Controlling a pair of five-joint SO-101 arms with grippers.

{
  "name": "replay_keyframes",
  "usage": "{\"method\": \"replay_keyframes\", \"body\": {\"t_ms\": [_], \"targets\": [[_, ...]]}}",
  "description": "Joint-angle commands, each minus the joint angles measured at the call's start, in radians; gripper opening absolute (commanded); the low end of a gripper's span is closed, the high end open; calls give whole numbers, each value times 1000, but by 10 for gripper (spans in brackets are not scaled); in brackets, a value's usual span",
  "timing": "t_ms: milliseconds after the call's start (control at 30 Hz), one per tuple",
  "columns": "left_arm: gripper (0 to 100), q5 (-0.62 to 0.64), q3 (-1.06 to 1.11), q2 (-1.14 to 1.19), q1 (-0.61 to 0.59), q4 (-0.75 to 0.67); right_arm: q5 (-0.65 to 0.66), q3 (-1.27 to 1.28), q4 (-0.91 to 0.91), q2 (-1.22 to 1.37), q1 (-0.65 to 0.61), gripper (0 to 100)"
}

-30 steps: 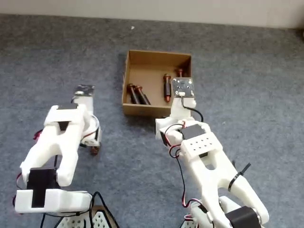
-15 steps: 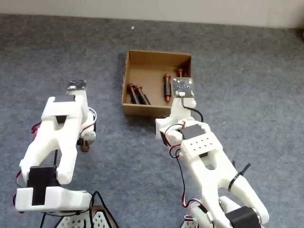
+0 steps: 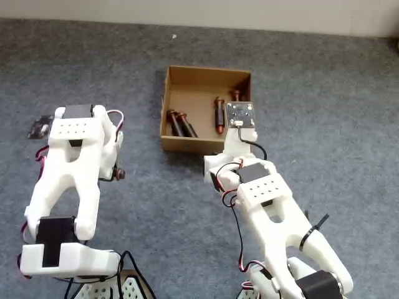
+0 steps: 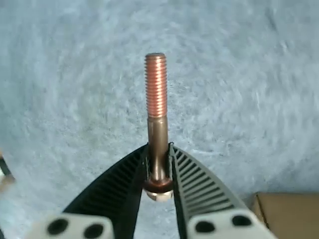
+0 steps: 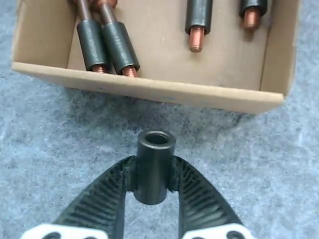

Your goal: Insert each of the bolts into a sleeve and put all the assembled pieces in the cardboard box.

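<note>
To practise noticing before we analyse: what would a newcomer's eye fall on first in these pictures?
A copper bolt stands out, clamped near its head in the left jaws, threaded end pointing away over grey carpet. The right jaws grip a black sleeve, its bore showing, just outside the cardboard box, where four assembled pieces lie.

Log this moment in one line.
left gripper: shut on bolt | right gripper: shut on sleeve | cardboard box: four assembled pieces | insertion: not yet done

Coppery metal bolt [image 4: 156, 99], seemingly matt sleeve [image 5: 154, 167]
</note>
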Motion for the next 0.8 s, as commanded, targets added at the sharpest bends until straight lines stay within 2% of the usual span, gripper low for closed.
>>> {"method": "replay_keyframes", "body": {"t_ms": [0,533,633,767], "targets": [[7,106,-42,-7,7,5,-2,-15,-30,-4,15,5],[11,104,-50,-15,-1,5,-2,-15,-30,-5,18,5],[88,104,-50,-15,7,5,-2,-15,-30,-7,18,5],[282,103,-47,-15,8,9,-2,-15,-30,-7,18,5]]}}
